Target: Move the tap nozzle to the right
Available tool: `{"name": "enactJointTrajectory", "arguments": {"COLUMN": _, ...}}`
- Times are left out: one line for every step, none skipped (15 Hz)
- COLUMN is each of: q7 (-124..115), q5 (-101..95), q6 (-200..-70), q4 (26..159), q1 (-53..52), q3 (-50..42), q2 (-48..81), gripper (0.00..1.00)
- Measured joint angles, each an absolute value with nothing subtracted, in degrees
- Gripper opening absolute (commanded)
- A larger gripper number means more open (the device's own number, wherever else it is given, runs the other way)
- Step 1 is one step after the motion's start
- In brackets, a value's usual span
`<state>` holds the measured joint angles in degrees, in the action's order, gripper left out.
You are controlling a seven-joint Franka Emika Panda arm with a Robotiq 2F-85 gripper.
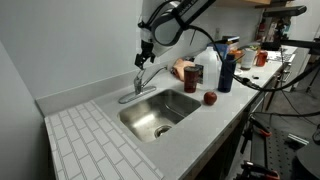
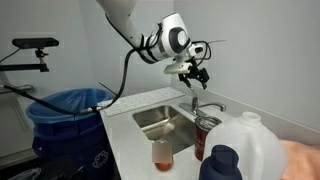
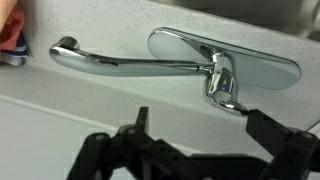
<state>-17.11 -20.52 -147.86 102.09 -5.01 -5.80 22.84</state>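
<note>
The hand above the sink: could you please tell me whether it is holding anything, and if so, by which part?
Nothing is held. The hand is open and is at the tap's handle, one finger against the lever's tip.

One tap nozzle (image 3: 140, 67), one steel sink (image 1: 176, 103), one red apple (image 1: 210, 98), one white jug (image 1: 210, 68), one blue bottle (image 1: 227, 72) and one blue bin (image 2: 65, 106).

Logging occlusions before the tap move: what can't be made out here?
- Tap nozzle, exterior view: tiny.
- End effector, exterior view: too small to judge its contact with the tap's handle.
- Orange object, wrist view: blurred, cut off by the left edge.
- Nozzle outlet, wrist view: faces down, unseen.
</note>
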Motion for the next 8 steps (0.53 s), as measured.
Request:
{"name": "enactJointTrajectory", "arguments": {"q7": -16.96, "q5": -20.21, "q6": -147.86, "q4": 102.09, "q1": -4.97, "q3": -5.81, "q2": 22.86, "gripper": 1.00}}
{"name": "enactJointTrajectory", "arguments": {"q7": -16.69, "q5": -19.68, "q6": -147.83, "q4": 102.12, "q1": -4.89, "q3": -5.81, "q2": 22.90, "gripper": 1.00}}
{"name": "enactJointTrajectory", "arguments": {"q7": -16.35, "q5": -19.15, "q6": -147.79, "q4": 102.21, "q1": -4.77, "q3": -5.81, "q2": 22.96, "gripper": 1.00}}
{"name": "enactJointTrajectory", "arguments": {"q7": -15.92, "q5": -18.49, "q6": -147.73, "q4": 102.36, "q1": -4.63, "q3": -5.82, "q2": 23.04, "gripper": 1.00}}
{"name": "enactJointTrajectory", "arguments": {"q7": -15.53, "q5": -17.99, "q6": -147.69, "q4": 102.51, "q1": -4.46, "q3": -5.83, "q2": 23.20, "gripper": 1.00}}
{"name": "enactJointTrajectory", "arguments": {"q7": -15.09, "q5": -17.42, "q6": -147.61, "q4": 102.69, "q1": -4.26, "q3": -5.83, "q2": 23.37, "gripper": 1.00}}
{"name": "enactJointTrajectory", "arguments": {"q7": -14.68, "q5": -16.92, "q6": -147.55, "q4": 102.94, "q1": -4.06, "q3": -5.84, "q2": 23.52, "gripper": 1.00}}
{"name": "enactJointTrajectory", "arguments": {"q7": -14.24, "q5": -16.26, "q6": -147.55, "q4": 103.31, "q1": -3.90, "q3": -5.83, "q2": 23.58, "gripper": 1.00}}
